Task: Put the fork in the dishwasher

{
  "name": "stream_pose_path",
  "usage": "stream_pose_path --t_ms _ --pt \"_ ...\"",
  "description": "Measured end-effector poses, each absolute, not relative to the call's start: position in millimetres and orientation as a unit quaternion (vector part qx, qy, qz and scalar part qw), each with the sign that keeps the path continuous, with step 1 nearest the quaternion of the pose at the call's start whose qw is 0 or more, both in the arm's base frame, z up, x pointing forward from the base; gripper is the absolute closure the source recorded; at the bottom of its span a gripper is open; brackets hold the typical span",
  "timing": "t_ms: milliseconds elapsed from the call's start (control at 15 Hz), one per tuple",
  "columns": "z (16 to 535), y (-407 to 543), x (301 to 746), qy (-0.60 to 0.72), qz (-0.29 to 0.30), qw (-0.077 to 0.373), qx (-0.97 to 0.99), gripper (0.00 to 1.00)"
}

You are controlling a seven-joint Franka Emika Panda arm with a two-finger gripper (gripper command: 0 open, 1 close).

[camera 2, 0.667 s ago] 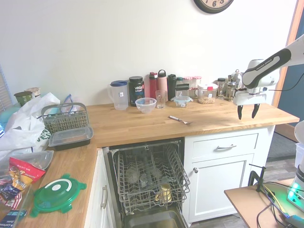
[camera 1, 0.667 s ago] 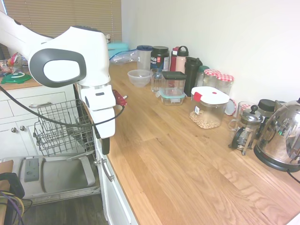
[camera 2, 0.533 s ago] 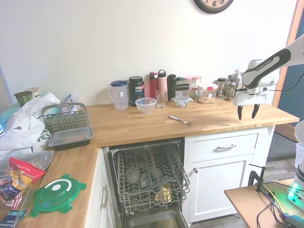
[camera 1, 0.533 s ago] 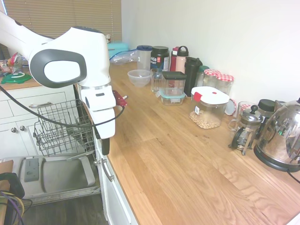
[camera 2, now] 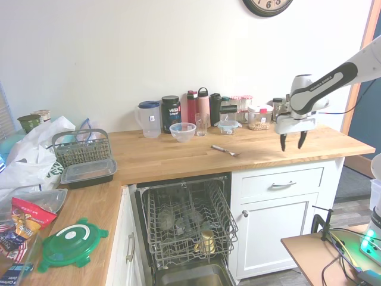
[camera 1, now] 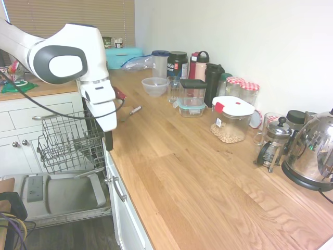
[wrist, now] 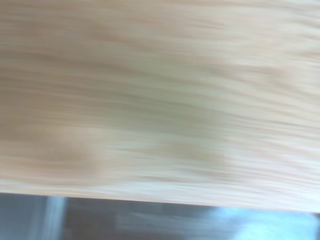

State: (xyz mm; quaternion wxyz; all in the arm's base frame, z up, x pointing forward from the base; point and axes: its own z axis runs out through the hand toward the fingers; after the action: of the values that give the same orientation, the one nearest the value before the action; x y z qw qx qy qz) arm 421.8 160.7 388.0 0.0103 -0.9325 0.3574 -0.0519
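Fork (camera 2: 225, 150) lay flat on the counter (camera 2: 178, 156), above the open dishwasher (camera 2: 186, 229). Gripper (camera 2: 292, 142) hung over the counter, well apart from the fork, fingers spread, holding nothing. Wrist view blurred, probably just bare wood.

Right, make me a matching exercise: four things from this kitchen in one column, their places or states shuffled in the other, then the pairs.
1. fork
2. pincer
3. dishwasher
4. clear bowl

A. door down, rack pulled out
B. lying flat on the wooden counter
C. open, empty, above the counter
D. upright beside a drinking glass

Pairs: 1-B, 2-C, 3-A, 4-D
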Motion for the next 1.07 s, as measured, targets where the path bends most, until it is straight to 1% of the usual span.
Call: stream_pose_path --t_ms 133,400,733,1067 --pt "392 200 432 0.346 -0.053 0.018 -0.937 0.00" --pt "398 252 467 0.321 -0.060 0.029 -0.945 0.00" --pt "404 315 500 0.290 -0.065 0.027 -0.954 0.00" --pt "389 356 549 0.278 -0.058 0.028 -0.958 0.00"
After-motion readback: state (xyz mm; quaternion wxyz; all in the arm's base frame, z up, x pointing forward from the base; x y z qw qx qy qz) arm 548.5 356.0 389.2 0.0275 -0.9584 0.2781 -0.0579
